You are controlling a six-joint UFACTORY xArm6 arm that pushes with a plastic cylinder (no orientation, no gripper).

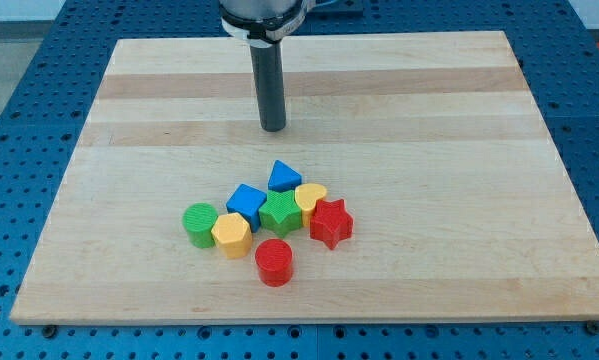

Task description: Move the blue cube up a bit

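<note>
The blue cube [246,203] lies in a tight cluster of blocks in the lower middle of the wooden board [129,120]. It touches the green star [280,213] on its right and the yellow hexagon [232,234] below it. The blue triangle [284,176] sits just above and to its right. My tip [272,128] stands on the board well above the cluster, apart from every block, roughly above the blue triangle.
A green cylinder [200,222] is at the cluster's left. A yellow heart [311,198] and a red star [330,222] are at its right. A red cylinder [274,262] lies at the bottom. Blue perforated table surrounds the board.
</note>
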